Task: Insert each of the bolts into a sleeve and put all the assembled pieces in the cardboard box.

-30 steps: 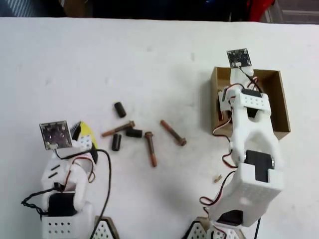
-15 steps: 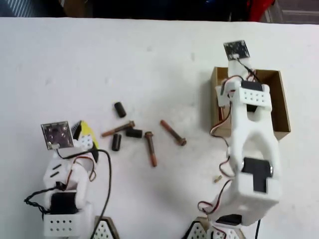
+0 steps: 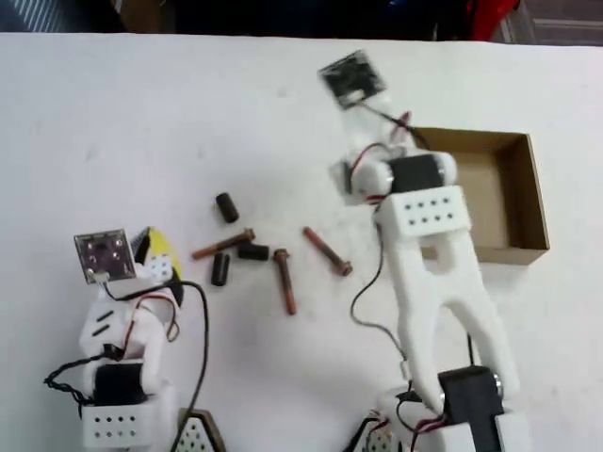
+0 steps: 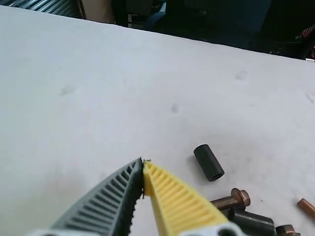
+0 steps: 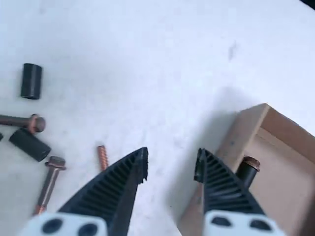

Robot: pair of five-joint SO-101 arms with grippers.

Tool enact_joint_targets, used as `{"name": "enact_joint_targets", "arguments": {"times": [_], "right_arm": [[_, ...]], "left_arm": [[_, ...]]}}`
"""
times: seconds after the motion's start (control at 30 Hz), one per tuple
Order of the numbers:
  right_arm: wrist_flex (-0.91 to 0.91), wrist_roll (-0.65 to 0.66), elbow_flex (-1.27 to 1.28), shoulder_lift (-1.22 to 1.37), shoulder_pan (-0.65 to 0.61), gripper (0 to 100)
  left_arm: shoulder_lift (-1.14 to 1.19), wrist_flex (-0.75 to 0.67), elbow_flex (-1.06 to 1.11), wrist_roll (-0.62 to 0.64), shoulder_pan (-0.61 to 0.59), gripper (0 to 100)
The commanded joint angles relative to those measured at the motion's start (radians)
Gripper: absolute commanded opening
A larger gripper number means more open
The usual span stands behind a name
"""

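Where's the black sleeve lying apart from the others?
In the high view the lone sleeve lies on the table just beyond the nearest bolt, well left of the cardboard box.

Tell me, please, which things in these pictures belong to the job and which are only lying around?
Belong to the job:
- three loose bolts
- three loose sleeves
- cardboard box
- assembled piece already in the box

Only lying around:
- red object beyond the table
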Motion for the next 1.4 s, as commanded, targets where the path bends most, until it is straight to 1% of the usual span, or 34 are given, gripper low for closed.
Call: {"name": "enact_joint_targets", "arguments": {"times": [0.0, 0.07, 0.17, 0.27, 0.33, 0.5, 0.63, 0.83, 0.97, 1.37], "right_arm": [[0.028, 0.107, -0.038, -0.039, -0.099, 14.5], [0.044, 0.176, -0.038, -0.022, -0.145, 14.5], [0.050, 0.241, -0.038, 0.005, -0.193, 14.5], [0.051, 0.288, -0.038, 0.038, -0.226, 14.5], [0.051, 0.342, -0.032, 0.059, -0.248, 14.5], [0.045, 0.525, 0.054, 0.096, -0.320, 14.5], [0.044, 0.615, 0.103, 0.108, -0.371, 14.5], [-0.045, 0.629, 0.107, 0.180, -0.414, 14.5], [-0.084, 0.624, 0.077, 0.278, -0.433, 14.5], [-0.085, 0.623, -0.063, 0.490, -0.432, 14.5]], "left_arm": [[-0.012, 0.005, -0.002, -0.009, -0.062, 2], [-0.012, 0.005, -0.002, -0.009, -0.104, 2], [-0.012, 0.005, -0.002, -0.009, -0.159, 2], [-0.012, 0.005, -0.002, -0.009, -0.185, 2], [-0.012, 0.005, -0.002, -0.009, -0.197, 2], [-0.012, 0.011, -0.002, -0.009, -0.268, 2], [-0.012, 0.012, -0.002, -0.009, -0.337, 2], [-0.012, 0.083, -0.034, -0.009, -0.369, 2], [-0.012, 0.094, -0.040, -0.009, -0.369, 2], [-0.012, 0.092, -0.040, -0.009, -0.369, 2]]}}
